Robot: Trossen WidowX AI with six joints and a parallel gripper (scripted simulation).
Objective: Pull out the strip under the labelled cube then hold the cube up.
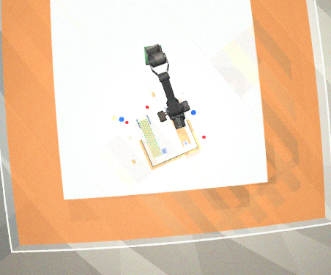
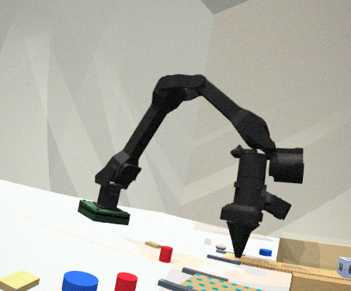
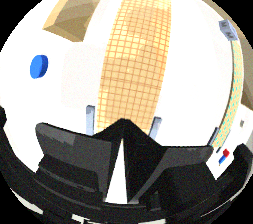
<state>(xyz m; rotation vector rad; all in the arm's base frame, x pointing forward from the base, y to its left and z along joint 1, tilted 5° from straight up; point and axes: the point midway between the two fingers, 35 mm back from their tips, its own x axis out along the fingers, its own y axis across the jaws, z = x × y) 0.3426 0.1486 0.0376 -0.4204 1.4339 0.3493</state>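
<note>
My gripper (image 1: 180, 127) (image 2: 238, 255) (image 3: 124, 122) is shut and empty, pointing down. Its tips are at the near end of the orange grid strip (image 1: 182, 134) (image 3: 136, 65), between two grey rails; whether they touch it I cannot tell. A pale blue cube marked M (image 2: 350, 268) stands at the far end of that strip; a cube (image 1: 185, 143) shows there from above. A second pale blue cube (image 1: 164, 150) (image 3: 228, 30), also marked, stands at the far end of the teal-dotted strip (image 1: 151, 137) (image 3: 236, 85), by its inner edge. The hand hides the grid strip's near end.
Wooden walls (image 2: 319, 249) enclose the far ends of the strips. A blue disc (image 1: 193, 112) (image 2: 265, 252) (image 3: 39, 66) lies outside the grid strip. A blue cylinder (image 1: 121, 119) (image 2: 80, 282), red cylinders (image 1: 147, 107) (image 2: 165, 254) and a tan block (image 2: 18, 280) stand around.
</note>
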